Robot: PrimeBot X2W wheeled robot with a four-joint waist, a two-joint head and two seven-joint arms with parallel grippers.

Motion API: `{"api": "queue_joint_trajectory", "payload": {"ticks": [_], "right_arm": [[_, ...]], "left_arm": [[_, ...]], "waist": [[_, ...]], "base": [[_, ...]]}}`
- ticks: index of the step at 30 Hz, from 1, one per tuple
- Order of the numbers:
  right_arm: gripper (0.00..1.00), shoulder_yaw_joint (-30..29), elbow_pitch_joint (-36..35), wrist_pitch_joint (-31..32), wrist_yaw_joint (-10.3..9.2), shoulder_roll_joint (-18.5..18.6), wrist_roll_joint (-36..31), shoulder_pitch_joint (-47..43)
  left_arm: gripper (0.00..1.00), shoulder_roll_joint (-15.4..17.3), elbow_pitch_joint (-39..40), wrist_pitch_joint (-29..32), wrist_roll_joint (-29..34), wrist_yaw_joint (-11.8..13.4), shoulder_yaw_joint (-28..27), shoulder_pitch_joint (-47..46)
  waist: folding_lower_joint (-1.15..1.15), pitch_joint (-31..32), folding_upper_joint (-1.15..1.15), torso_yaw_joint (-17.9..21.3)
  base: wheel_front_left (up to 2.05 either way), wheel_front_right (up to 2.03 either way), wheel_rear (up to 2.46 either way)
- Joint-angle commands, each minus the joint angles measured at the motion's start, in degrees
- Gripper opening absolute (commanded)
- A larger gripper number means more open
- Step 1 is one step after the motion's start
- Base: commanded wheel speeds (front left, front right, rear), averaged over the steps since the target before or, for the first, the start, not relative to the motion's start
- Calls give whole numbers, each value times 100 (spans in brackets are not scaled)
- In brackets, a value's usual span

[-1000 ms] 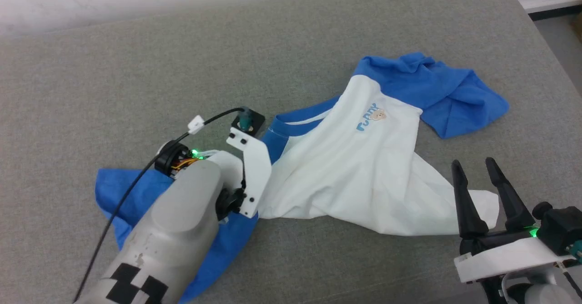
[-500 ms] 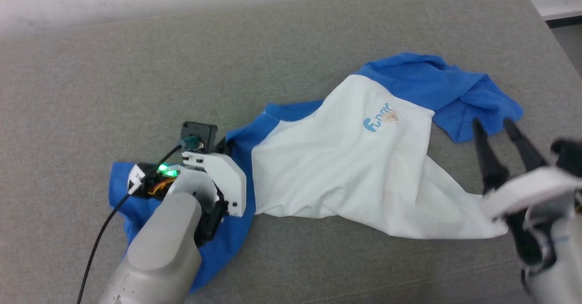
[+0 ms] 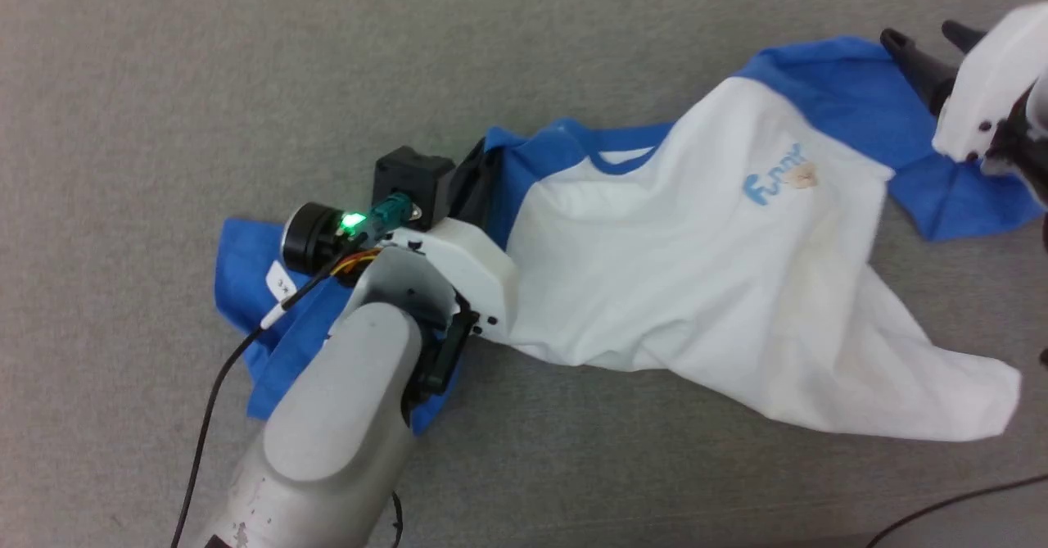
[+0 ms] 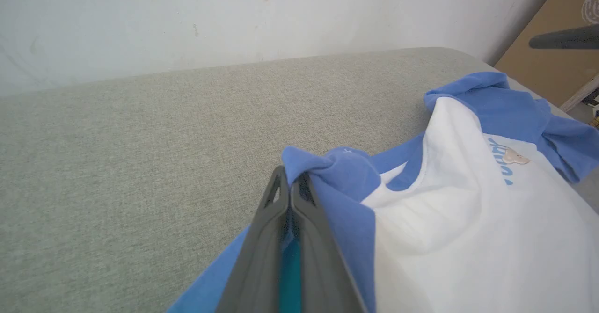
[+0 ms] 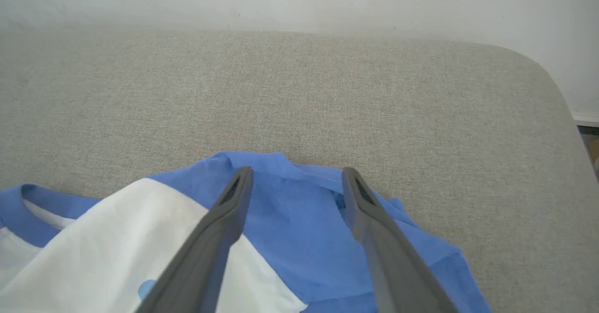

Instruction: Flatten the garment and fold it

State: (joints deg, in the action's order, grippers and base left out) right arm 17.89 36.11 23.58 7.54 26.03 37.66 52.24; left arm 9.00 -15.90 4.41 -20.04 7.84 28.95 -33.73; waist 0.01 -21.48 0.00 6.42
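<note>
- Since 0.5 s ago: right claw (image 5: 297, 172) is up from beside the white hem to above the far blue sleeve (image 3: 827, 97); the head camera has shifted too.
- Grip, left claw (image 4: 291, 186): fingers pinched tight on a blue fold of the shirt (image 3: 696, 269) beside the neck trim (image 3: 622, 159).
- Right claw: fingers wide apart, nothing between them; contact with the cloth not determinable.
- Shirt lies rumpled across the grey cushion (image 3: 246, 81), hem twisted.
- Progress, judged: flattening barely started; 0 folds made.
- Hidden: near sleeve (image 3: 246, 286) mostly under the left forearm; right claw cut off at the head view's edge.
</note>
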Motion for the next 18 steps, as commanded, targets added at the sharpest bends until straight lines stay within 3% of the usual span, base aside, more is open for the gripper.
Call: {"api": "queue_joint_trajectory", "payload": {"ticks": [1, 9, 14, 15, 18], "right_arm": [[100, 218, 104, 168, -5, 51, 76, 216], [100, 1287, 732, 1239, -5, 235, 402, 847], [100, 1588, 1119, 2041, -5, 230, 648, 845], [55, 1646, 1186, 2190, -5, 222, 694, 836], [0, 1769, 1264, 2425, -5, 184, 840, 796]], "left_arm": [[0, -25, 138, -46, 63, 55, 36, -81], [0, -84, 538, -36, 151, 126, 173, -139], [0, -86, 530, -57, 132, 141, 195, -101], [0, -83, 519, -65, 126, 143, 199, -89], [0, -77, 481, -80, 92, 145, 201, -53]], "waist": [[-1, -535, 0, -439], [-1, -959, 0, -629], [-1, -971, 0, -640], [-1, -966, 0, -638], [-1, -945, 0, -622]], "base": [[0, 0, 0], [0, 0, 0], [0, 0, 0], [0, 0, 0], [0, 0, 0]]}}
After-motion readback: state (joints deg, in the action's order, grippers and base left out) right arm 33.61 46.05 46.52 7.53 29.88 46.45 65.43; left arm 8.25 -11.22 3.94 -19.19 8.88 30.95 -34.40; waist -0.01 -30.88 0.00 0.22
